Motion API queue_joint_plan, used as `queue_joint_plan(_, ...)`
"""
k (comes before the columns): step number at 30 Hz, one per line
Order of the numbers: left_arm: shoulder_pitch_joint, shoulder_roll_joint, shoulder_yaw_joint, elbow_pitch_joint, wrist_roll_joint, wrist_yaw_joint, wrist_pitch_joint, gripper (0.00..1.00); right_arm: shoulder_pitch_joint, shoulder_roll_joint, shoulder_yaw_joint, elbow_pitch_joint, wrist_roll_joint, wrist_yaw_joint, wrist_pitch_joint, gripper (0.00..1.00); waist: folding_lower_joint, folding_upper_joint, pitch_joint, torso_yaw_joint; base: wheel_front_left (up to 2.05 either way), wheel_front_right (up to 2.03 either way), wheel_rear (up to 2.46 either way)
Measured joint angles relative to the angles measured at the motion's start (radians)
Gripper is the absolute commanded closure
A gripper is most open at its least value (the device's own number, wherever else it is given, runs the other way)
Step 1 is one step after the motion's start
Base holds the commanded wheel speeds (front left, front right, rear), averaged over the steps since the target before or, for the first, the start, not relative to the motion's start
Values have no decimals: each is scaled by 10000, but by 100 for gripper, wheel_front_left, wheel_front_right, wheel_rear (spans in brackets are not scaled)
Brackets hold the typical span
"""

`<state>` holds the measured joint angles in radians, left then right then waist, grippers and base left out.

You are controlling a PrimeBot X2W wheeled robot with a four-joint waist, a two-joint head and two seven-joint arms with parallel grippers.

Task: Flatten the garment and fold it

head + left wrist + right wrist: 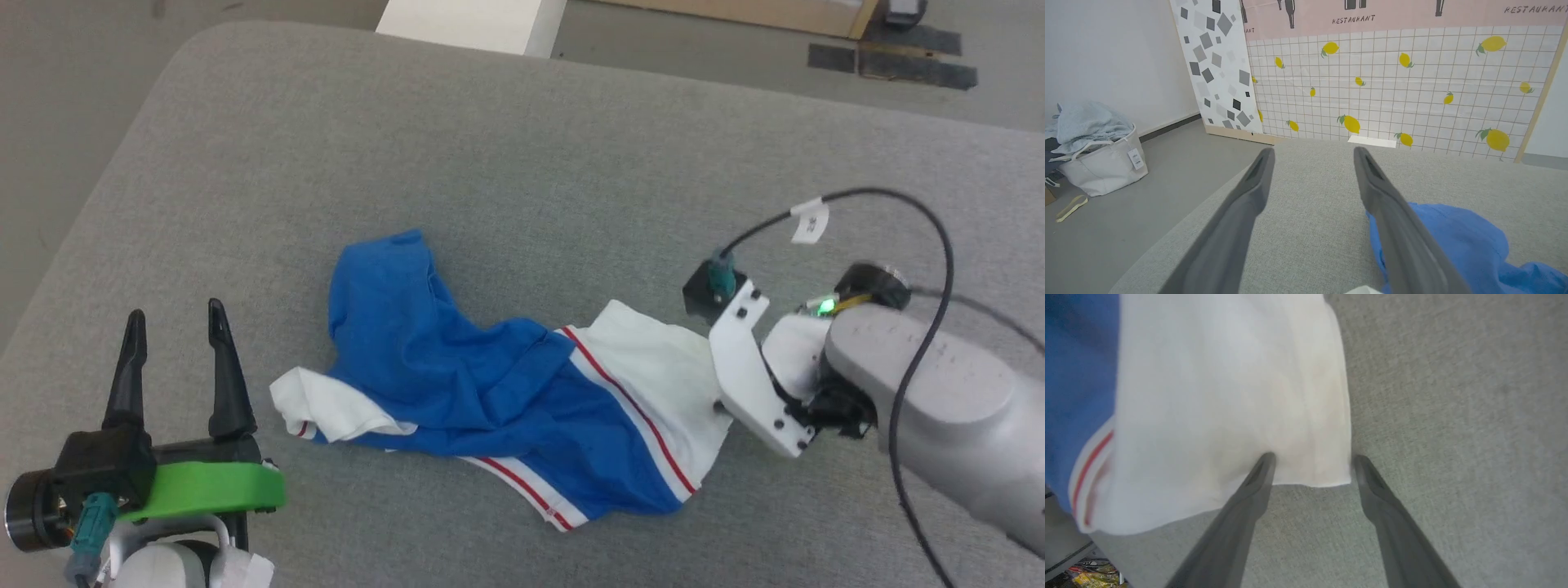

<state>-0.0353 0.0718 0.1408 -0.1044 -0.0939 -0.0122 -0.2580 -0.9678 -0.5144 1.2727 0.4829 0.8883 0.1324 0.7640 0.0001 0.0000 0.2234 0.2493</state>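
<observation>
Your right gripper (pixel 1312 461), spread and empty, straddles the white sleeve (pixel 1229 396) corner of the blue jersey (pixel 457 367). Close shallow and the cloth may slip out. Your left gripper (pixel 175 310) idles open.

The garment (pixel 490 384), a royal blue jersey with white sleeves and red-striped white trim, lies crumpled near the middle of the grey fabric worktop (pixel 506 147). Its blue body is bunched into soft folds. One white sleeve spreads fairly flat at the right end, and another curls over at the left.
</observation>
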Motion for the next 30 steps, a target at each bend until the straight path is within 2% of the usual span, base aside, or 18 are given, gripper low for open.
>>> queue_joint_plan(7, -80, -86, 286, 46, 155, -224, 0, 0, 228, 35, -155, -27, -314, -4, 102, 0, -1, 0, 187, 116, 0, 0, 0)
queue_joint_plan(8, -89, -92, 305, 58, 161, -228, 0, 0, 254, 50, -161, -65, -364, -4, 102, 69, -1, 0, 180, 98, 0, 0, 0)
queue_joint_plan(9, -96, -98, 322, 61, 184, -238, 0, 0, 270, 69, -159, -100, -435, -6, 59, 100, -1, 0, 167, 69, 0, 0, 0)
queue_joint_plan(14, -47, -128, 497, 107, 366, -339, 0, 0, 342, 207, -15, -165, -378, -4, -842, 100, 0, 0, -32, -135, 0, 0, 0)
queue_joint_plan(18, 87, -132, 669, 130, 527, -399, 0, 0, 346, -69, 42, -341, 81, -2, -2159, 100, 0, 0, -294, -371, 0, 0, 0)
queue_joint_plan(23, 389, -138, 761, 90, 610, -403, 0, 0, 244, -1292, -84, -934, 389, -2, -3467, 100, 0, 0, -579, -856, 0, 0, 0)
queue_joint_plan(30, 457, -150, 727, -21, 681, -430, 0, 0, 766, -3312, -895, -1160, 1014, -2, -4270, 100, -1, 0, -836, -1554, 0, 0, 0)
